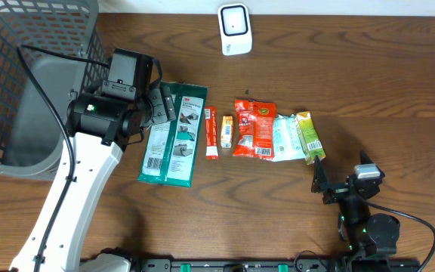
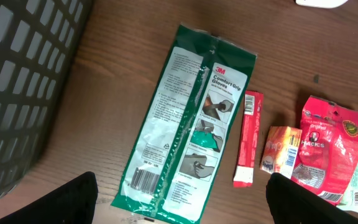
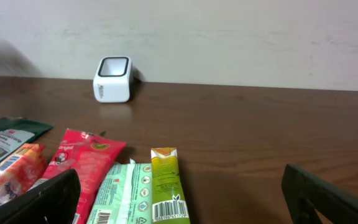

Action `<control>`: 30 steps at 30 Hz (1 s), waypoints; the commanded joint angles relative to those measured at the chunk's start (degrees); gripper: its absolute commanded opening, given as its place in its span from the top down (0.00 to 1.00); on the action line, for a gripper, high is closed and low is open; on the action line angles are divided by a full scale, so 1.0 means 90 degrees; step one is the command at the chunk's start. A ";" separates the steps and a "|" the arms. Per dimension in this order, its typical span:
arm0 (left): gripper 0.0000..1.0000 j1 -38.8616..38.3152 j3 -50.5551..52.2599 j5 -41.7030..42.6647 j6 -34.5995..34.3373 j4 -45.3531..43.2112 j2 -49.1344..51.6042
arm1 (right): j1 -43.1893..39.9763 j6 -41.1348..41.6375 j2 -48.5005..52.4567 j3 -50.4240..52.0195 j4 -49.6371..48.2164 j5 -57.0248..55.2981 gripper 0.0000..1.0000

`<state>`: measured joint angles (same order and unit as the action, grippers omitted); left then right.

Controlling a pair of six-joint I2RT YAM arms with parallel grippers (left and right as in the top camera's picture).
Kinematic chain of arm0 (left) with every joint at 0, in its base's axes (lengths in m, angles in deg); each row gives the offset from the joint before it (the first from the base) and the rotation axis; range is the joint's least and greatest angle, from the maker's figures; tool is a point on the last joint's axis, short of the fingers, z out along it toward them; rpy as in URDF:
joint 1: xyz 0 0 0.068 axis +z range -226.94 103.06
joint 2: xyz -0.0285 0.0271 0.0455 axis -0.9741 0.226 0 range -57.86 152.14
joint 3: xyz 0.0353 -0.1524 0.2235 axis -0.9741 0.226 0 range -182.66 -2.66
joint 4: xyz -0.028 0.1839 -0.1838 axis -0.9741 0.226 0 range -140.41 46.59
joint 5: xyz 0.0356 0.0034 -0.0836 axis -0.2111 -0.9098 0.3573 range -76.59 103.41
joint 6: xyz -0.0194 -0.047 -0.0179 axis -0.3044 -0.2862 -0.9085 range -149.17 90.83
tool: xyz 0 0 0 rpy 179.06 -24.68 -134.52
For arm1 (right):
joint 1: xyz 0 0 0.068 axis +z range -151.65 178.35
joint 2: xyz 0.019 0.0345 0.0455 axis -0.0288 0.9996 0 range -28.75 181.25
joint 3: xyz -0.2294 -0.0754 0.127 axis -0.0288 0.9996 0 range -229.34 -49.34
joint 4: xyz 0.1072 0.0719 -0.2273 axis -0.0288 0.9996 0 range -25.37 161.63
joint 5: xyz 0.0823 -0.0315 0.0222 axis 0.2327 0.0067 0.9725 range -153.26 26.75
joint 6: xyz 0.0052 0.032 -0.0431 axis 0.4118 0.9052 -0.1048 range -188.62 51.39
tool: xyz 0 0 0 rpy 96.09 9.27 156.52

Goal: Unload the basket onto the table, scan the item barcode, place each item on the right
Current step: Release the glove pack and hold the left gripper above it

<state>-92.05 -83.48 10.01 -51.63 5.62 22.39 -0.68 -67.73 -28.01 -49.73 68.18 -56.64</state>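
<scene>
Overhead: a wood-grain surface (image 1: pixel 353 75) carries a grey mesh basket (image 1: pixel 21 45) at its left edge and a white barcode scanner (image 1: pixel 235 29) at its far edge. A row of goods crosses the middle: a green 3M glove packet with a seam down its middle, a red stick sachet (image 1: pixel 211 132), a small orange sachet (image 1: pixel 226 131), a red bag (image 1: pixel 254 128), a pale green pouch (image 1: pixel 284 138) and a lime-green pouch (image 1: pixel 308 136). The left hand (image 1: pixel 168 104) hangs over the far end of the 3M glove packet, fingers spread, holding nothing. The right hand (image 1: pixel 321 181) sits just beside the lime-green pouch's near end, fingers wide apart, empty. Left wrist: the glove packet lies flat between the spread fingers (image 2: pixel 61 202); it lies back up with a barcode at its near corner and shows "Comfort Grip" print; basket mesh at left. Right wrist: the scanner stands upright by the wall, well apart from the pouches; the lime-green pouch lies barcode up.
</scene>
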 commanded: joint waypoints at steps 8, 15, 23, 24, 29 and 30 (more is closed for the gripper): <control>0.13 0.0005 -0.0075 -0.0104 0.0015 0.0032 -0.0053 | -0.0068 0.0087 -0.0027 0.0007 0.0019 -0.0012 0.01; 0.13 0.0005 -0.0075 -0.0104 0.0015 0.0032 -0.0053 | -0.0068 0.0087 -0.0027 0.0007 0.0017 -0.0015 0.01; 0.13 0.0005 -0.0075 -0.0104 0.0015 0.0032 -0.0053 | -0.0068 0.0085 -0.0027 0.0007 0.0019 -0.0017 0.01; 0.13 0.0005 -0.0075 -0.0104 0.0015 0.0032 -0.0053 | -0.0068 0.0085 -0.0027 0.0007 0.0019 -0.0036 0.01; 0.13 0.0005 -0.0075 -0.0104 0.0015 0.0032 -0.0053 | -0.0068 0.0092 -0.0027 0.0007 0.0012 0.0146 0.01; 0.13 0.0005 -0.0075 -0.0104 0.0015 0.0032 -0.0053 | -0.0068 0.0090 -0.0027 0.0007 0.0005 0.0219 0.01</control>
<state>-92.05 -83.48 10.03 -51.63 5.62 22.39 -0.68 -67.73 -28.01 -49.73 68.18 -56.53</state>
